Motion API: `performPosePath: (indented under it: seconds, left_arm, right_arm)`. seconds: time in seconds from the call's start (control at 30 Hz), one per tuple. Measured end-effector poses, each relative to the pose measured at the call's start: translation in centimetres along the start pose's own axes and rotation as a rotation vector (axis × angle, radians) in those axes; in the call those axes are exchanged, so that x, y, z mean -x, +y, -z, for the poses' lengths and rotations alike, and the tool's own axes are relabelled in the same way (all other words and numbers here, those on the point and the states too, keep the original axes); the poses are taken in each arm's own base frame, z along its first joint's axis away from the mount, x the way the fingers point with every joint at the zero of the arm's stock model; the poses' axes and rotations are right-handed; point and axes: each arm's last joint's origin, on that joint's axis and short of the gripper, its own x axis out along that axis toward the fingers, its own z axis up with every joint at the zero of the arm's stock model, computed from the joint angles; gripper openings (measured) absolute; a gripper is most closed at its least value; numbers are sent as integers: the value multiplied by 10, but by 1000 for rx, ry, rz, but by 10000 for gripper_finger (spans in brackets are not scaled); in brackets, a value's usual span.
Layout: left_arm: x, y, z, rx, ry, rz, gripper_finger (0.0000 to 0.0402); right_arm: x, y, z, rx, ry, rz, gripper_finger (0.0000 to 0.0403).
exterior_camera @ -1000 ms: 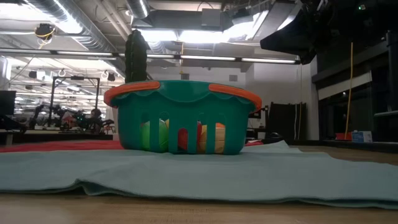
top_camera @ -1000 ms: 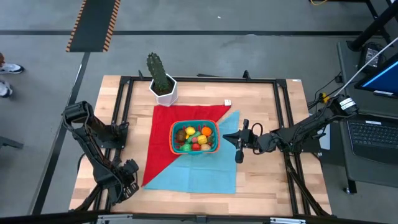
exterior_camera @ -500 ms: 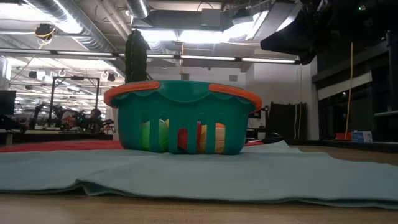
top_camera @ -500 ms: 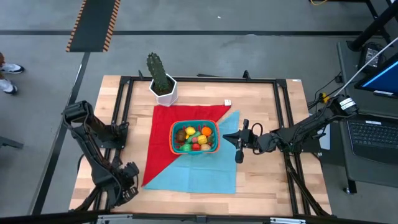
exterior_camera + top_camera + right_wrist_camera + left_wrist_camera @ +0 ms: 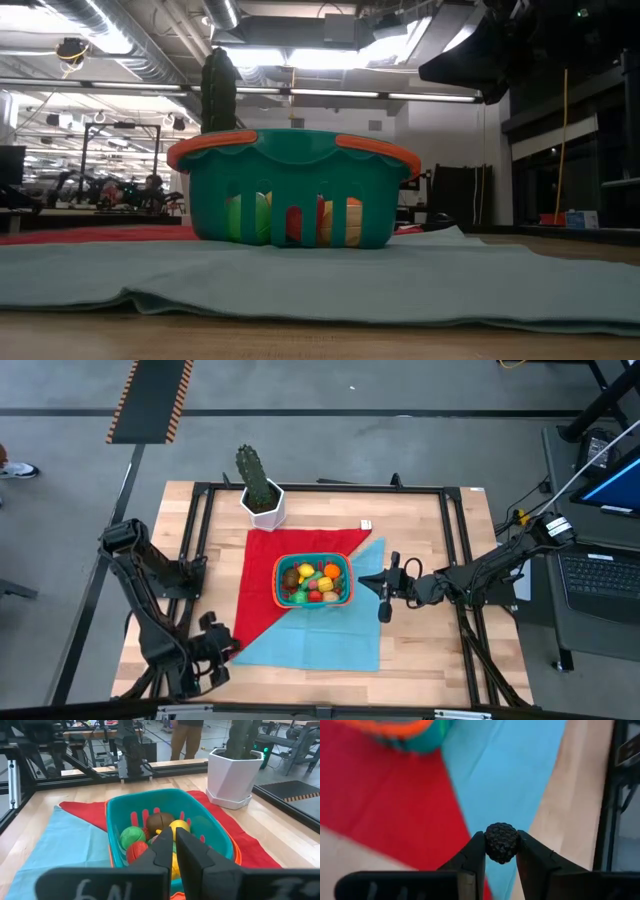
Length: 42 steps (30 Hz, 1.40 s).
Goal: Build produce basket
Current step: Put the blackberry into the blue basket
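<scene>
Since a second ago, only my left gripper (image 5: 501, 851) has swung inward toward the red cloth (image 5: 258, 582), jaws clamped on a small dark bumpy berry (image 5: 501, 842). The basket (image 5: 314, 580), full of produce (image 5: 313, 582), sits on the red and blue cloths (image 5: 330, 638) mid-table. My right gripper (image 5: 383, 591) waits just beside it, jaws closed and empty.

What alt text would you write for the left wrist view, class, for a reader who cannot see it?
The left gripper pinches a small dark bumpy berry between its fingertips, above a red cloth and a blue cloth. The teal, orange-rimmed basket shows at the edge of the view.
</scene>
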Motion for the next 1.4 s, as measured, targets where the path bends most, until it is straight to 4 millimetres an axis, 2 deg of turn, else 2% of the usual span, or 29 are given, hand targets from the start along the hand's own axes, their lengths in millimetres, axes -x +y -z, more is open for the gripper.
performPosePath:
  seconds: [0.37,0.67,0.83,1.07,1.27,1.4]
  left_arm:
    - [-17,-26,-34,-235,-143,164,78]
    - [-39,-27,-72,-382,-240,147,78]
    - [-57,-23,-103,-461,-257,210,78]
    - [-80,-4,-142,-486,-276,241,78]
    - [-96,7,-155,-504,-371,361,78]
    - [-108,21,-157,-484,-374,334,78]
  right_arm:
    - [0,0,0,10,2,-13,26]
    - [0,2,-1,19,-4,-66,26]
    - [0,2,-2,32,-12,-67,26]
    - [0,3,-4,30,-22,-70,26]
    - [2,5,-3,38,-22,-83,26]
    - [4,9,-3,47,-22,-100,26]
